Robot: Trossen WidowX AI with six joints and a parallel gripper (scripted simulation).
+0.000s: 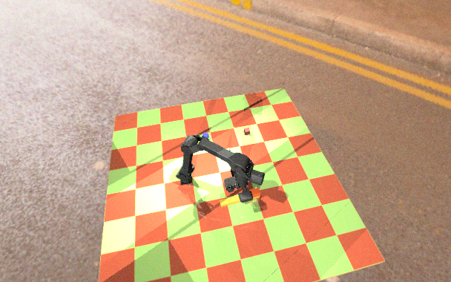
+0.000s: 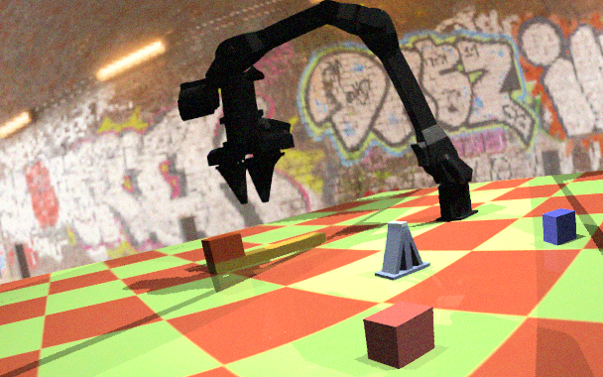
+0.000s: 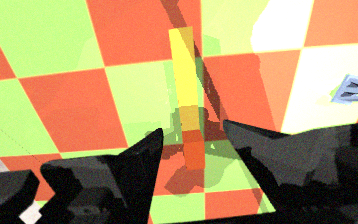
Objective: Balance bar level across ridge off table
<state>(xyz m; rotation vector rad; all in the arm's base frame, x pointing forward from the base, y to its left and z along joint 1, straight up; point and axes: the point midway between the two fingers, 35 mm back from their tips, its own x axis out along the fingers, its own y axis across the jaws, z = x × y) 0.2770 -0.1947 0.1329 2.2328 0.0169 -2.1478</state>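
The yellow bar (image 1: 229,201) (image 2: 285,247) (image 3: 185,75) lies flat on the checkered table, with a taller orange-red block (image 2: 224,253) (image 3: 194,152) at one end. The grey-blue ridge (image 2: 395,250) (image 3: 348,90) stands upright on its base plate with nothing on it; the arm hides it in the top view. My gripper (image 2: 256,200) (image 3: 192,127) is open and empty, pointing down above the bar. In the wrist view the bar's orange-red end shows between the fingers, well below them.
A dark red block (image 1: 247,131) (image 2: 399,336) stands on the table on the other side of the ridge from the arm's base. A blue block (image 1: 205,135) (image 2: 558,227) stands to the right of the ridge in the exterior view.
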